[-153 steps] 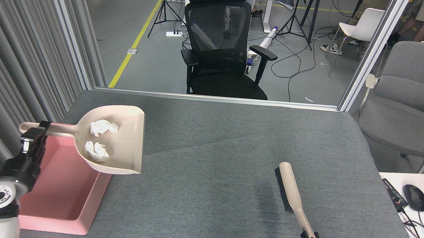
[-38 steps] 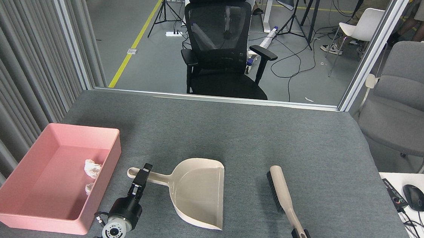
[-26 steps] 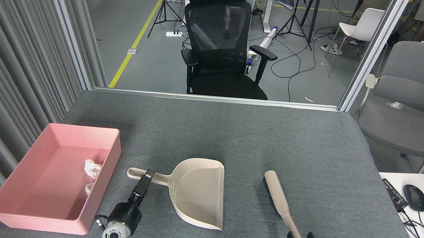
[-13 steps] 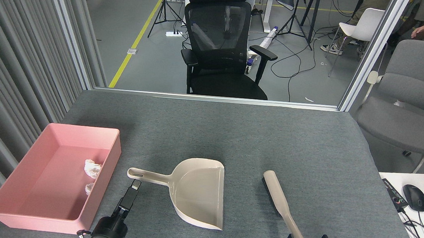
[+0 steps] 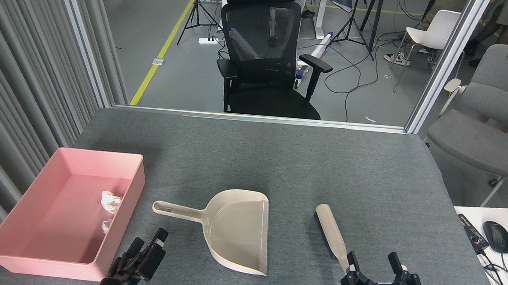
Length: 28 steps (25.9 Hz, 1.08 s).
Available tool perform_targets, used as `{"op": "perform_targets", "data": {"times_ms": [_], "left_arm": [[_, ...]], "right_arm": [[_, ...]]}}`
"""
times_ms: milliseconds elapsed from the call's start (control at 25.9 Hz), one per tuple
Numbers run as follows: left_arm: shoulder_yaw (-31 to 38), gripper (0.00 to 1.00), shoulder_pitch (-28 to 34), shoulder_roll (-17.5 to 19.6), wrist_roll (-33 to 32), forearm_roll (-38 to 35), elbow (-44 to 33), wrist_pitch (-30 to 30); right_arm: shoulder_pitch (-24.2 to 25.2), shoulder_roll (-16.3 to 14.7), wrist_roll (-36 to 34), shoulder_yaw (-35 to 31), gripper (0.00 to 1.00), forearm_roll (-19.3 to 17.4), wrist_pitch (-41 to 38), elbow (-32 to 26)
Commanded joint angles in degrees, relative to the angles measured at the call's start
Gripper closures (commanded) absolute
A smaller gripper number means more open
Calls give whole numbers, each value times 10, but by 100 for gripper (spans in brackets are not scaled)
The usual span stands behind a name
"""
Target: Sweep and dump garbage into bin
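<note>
From the head view, both garbage wads point(image 5: 110, 201) lie inside the pink bin point(image 5: 10, 243) at the table's left, while the left gripper point(image 5: 147, 246) and right gripper point(image 5: 373, 263) hang spread apart, empty, beside the dustpan point(image 5: 238, 227) and brush point(image 5: 332, 237).

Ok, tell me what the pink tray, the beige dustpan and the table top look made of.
Pink rectangular tray: likely plastic, smooth, slightly glossy moulded walls. Beige long-handled dustpan: probably plastic too, with soft sheen. Grey table top: seemingly felt or carpet-like fabric, matte and finely textured.
</note>
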Motion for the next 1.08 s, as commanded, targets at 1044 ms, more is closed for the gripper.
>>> {"op": "perform_targets", "data": {"times_ms": [1044], "left_arm": [[62,1,11,4,123,-361,-95,7]], "right_arm": [[-79,69,18,19,2,110,77,40]]}}
